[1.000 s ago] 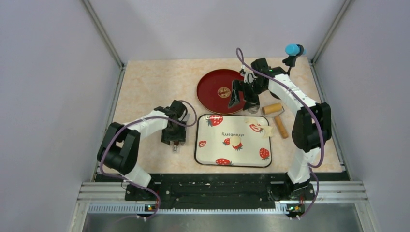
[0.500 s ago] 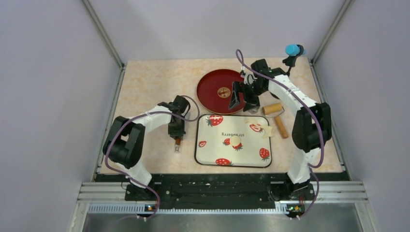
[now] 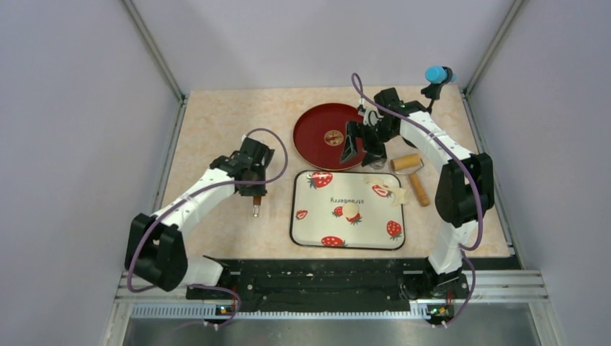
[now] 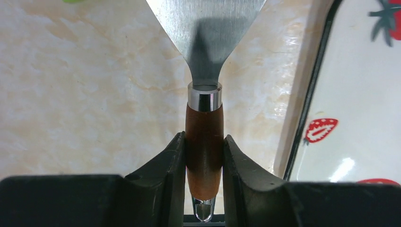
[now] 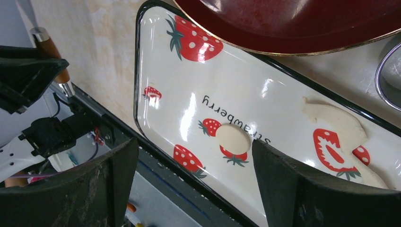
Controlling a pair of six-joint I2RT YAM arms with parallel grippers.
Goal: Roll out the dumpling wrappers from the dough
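On the white rectangular strawberry-print tray (image 3: 314,225), near its middle, lies the dumpling wrapper (image 5: 232,138), a small round disc of pale cream dough, flat on the glossy surface. The leftover dough (image 5: 341,126), a thin ragged sheet of the same cream, lies at the tray's right end, apart from the disc. My left pincer (image 4: 203,139) is closed to a narrow gap on the brown wooden handle of a steel-bladed scraper (image 4: 207,42), whose blade reaches out beyond my fingertips over the beige marbled desk (image 3: 216,130), beside the tray's left rim. My right pincer (image 5: 195,144) stands wide open and empty, hanging above where the tray meets the round dark-red plate (image 3: 326,124). I judge the wrapper light, soft and easily torn or stretched, and likely a little stuck to the tray. Pinching it would crease it, so sliding the thin blade low and flat under its edge looks the better hold. The tray's raised rim is what the blade must clear first. A tan wooden roller (image 3: 412,171) lies on the desk beside the tray's right end and a small metal ring (image 5: 388,71) shows near the plate; neither blocks the way in from the left
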